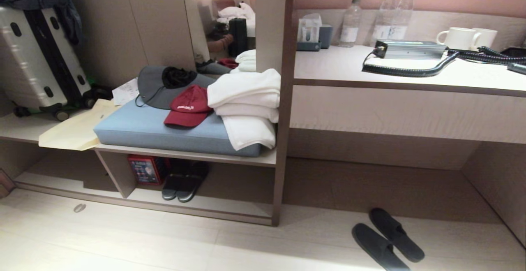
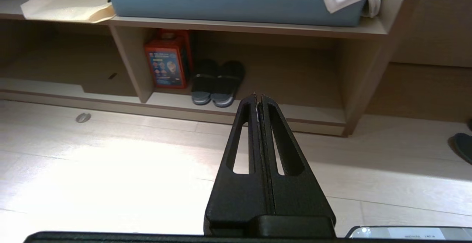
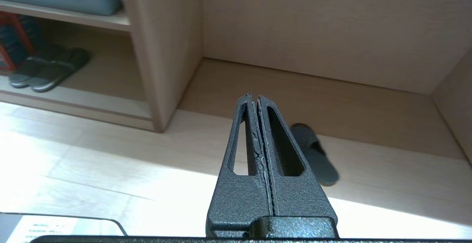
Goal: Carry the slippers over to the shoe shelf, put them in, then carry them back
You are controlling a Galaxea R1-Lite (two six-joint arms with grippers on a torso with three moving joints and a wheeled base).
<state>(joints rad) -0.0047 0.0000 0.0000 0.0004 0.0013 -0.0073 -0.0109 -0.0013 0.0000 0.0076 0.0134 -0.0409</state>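
The slippers (image 1: 183, 182), a dark grey pair with blue-grey insoles, lie side by side in the right compartment of the shoe shelf (image 1: 193, 212), heels toward me. They also show in the left wrist view as the slippers (image 2: 218, 84) and in the right wrist view as the slippers (image 3: 46, 69). My left gripper (image 2: 258, 96) hangs shut and empty above the floor, short of the shelf's front lip (image 2: 177, 112). My right gripper (image 3: 253, 96) is shut and empty too, over the floor before the desk recess. Neither arm is in the head view.
A red box (image 1: 144, 170) stands beside the slippers against the divider (image 1: 119, 172). Another dark pair of shoes (image 1: 388, 238) lies on the floor under the desk (image 1: 407, 77). A blue cushion (image 1: 164, 133), towels (image 1: 246, 106), a red cap (image 1: 189, 106) and a suitcase (image 1: 37, 61) sit above the shelf.
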